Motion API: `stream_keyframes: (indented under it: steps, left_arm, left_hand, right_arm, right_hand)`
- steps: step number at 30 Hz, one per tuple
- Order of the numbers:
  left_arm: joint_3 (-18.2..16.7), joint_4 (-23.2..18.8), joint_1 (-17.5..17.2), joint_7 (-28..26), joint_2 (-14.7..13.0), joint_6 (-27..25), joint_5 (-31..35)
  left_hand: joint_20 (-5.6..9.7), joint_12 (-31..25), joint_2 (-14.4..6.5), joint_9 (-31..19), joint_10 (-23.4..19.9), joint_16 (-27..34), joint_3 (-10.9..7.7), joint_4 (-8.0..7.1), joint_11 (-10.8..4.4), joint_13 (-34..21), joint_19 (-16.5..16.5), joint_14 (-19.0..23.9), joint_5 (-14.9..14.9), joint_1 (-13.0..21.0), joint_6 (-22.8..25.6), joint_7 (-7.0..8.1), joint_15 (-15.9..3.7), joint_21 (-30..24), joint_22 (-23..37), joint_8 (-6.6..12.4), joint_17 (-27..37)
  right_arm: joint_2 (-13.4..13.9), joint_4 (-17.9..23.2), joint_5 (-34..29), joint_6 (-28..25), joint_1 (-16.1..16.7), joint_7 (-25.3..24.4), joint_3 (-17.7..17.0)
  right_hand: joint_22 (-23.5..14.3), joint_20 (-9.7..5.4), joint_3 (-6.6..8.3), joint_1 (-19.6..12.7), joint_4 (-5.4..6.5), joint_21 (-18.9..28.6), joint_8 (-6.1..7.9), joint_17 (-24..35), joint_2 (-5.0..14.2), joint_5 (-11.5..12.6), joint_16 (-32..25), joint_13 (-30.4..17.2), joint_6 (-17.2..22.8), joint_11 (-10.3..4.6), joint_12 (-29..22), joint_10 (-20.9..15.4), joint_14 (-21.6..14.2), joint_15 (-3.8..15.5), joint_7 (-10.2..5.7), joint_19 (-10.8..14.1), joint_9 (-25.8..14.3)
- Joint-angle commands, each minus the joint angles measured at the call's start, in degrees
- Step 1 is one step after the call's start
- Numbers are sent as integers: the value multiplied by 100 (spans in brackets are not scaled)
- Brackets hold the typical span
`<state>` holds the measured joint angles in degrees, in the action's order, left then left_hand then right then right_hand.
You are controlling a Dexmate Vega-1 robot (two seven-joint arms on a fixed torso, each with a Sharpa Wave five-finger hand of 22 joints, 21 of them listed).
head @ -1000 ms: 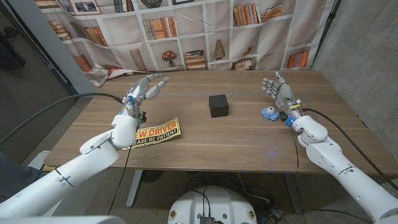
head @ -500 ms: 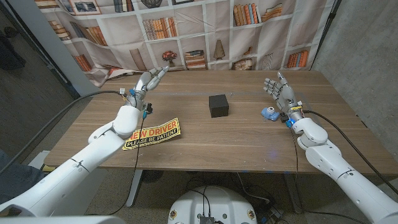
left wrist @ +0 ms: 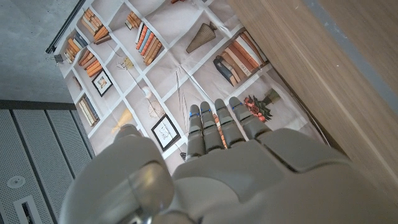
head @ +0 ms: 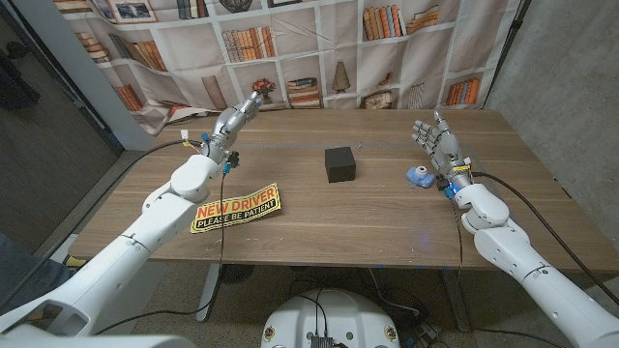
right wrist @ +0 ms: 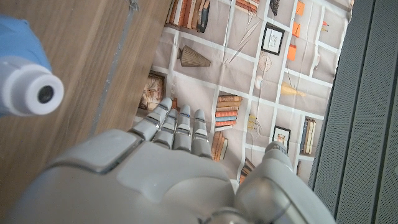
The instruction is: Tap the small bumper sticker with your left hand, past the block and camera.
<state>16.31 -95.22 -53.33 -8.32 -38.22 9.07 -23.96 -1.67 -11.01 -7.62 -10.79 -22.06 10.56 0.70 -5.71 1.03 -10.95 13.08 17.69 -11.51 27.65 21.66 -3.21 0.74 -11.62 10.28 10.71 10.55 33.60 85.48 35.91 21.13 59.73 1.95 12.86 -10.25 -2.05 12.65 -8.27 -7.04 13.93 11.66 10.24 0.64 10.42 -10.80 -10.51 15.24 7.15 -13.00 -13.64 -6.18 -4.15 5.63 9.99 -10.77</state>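
Nearest the table's front edge lies the bumper sticker point(head: 235, 208), yellow and reading "NEW DRIVER / PLEASE BE PATIENT", beyond it the black block point(head: 339, 163) and small blue camera point(head: 421, 176), while the left hand point(head: 235, 120) reaches toward the far edge, fingers extended and empty, and the right hand point(head: 437, 143) stands upright, fingers spread, holding nothing.

Lighting is even and moderately bright across the table point(head: 319, 208), apparently from overhead. Shadows are soft and short: the black block point(head: 339, 162) casts only a faint one at its base. No strong glare on the wood; mild sheen on the white arm shells. The head view is sharp, with slight wide-angle bending at the edges. In the right wrist view, the blue camera point(right wrist: 22, 71) is close and soft-focused.
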Motion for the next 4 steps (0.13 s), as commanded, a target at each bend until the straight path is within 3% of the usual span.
stream_keyframes:
  steps: [1, 4]
  left_arm:
    - [-3, 233, 119, 278, 147, 139, -248]
    - [2, 266, 110, 321, 141, 174, -245]
  left_hand:
    - [-25, 9, 18, -23, 47, 4, 11, -40, 18, -17, -6, -41, 23, -31, -21, -1, -1, 14, 13, -14, 11]
    - [-16, 16, 23, -23, 79, 0, 17, -43, 30, -17, -17, -63, 23, -37, -69, 3, 4, 17, 14, -23, 11]
  right_arm:
    - [-47, -60, -18, -39, -78, -20, 46]
    - [-45, -61, -48, -69, -111, -20, 77]
  right_hand:
    - [-28, -9, 22, -28, -24, -16, -10, 21, 33, 3, -2, -27, 21, -5, 7, -53, -67, -12, 1, 65, -24]
    - [-28, -9, 22, -29, -24, -18, -6, 21, 34, 3, -1, -27, 31, -8, 8, -53, -65, -13, 7, 67, -24]
